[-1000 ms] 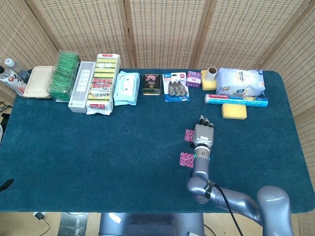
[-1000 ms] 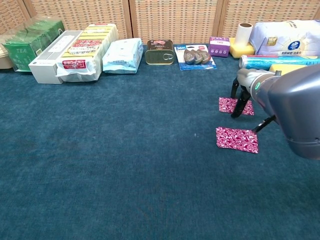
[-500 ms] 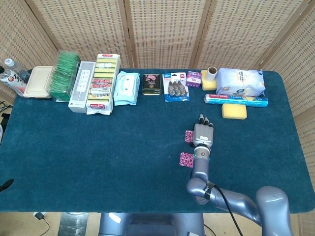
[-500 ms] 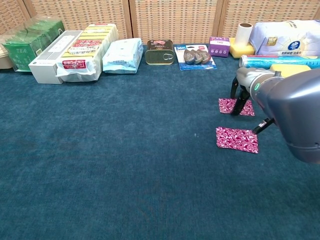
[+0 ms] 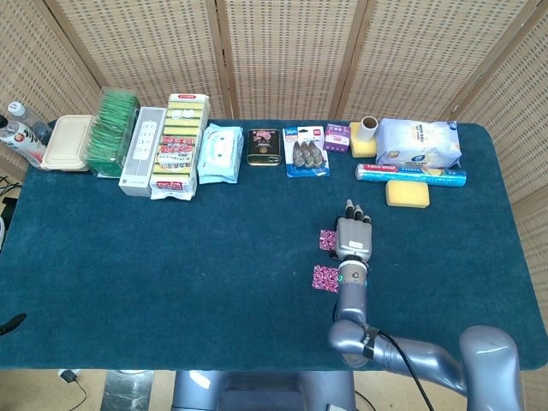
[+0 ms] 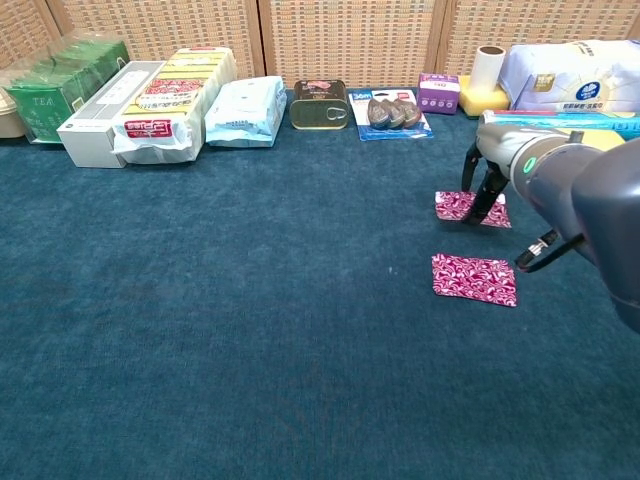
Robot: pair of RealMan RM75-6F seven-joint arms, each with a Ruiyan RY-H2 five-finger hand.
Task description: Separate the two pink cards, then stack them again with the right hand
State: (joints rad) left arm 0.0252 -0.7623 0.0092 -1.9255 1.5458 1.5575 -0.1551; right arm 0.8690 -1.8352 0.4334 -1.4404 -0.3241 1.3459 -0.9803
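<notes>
From above, the table [image 5: 171,257] is covered in a dark teal, carpet-like cloth, and woven wicker screens [image 5: 282,51] stand right behind it. Along the back edge runs a row of goods: a beige lidded box [image 5: 67,143], green tea packets [image 5: 113,133], a white power strip box [image 5: 141,150], a pack of yellow sponges [image 5: 178,145], a pale blue wipes pack [image 5: 220,153], a dark tin [image 5: 264,146], a blister card [image 5: 306,150], a small purple box [image 5: 336,137], a paper roll [image 5: 368,128], a white and blue bag [image 5: 418,143], a foil-wrap roll [image 5: 411,173] and a loose yellow sponge [image 5: 407,193]. Just over the open cloth the right hand [image 5: 354,235] is held palm down, fingers pointing toward the back row, with the far pink card [image 5: 327,240] at its left edge. The near pink card [image 5: 324,277] lies by itself beside the wrist.

From chest height, the two cards are apart, the far one [image 6: 458,206] held just above the cloth behind the near one [image 6: 474,278]. The right hand's [image 6: 492,170] dark fingertips [image 6: 484,202] stand spread on the far card's right part, gripping it and lifting it slightly.

Only a dark tip of the left hand shows, at the left edge of the view from above.
</notes>
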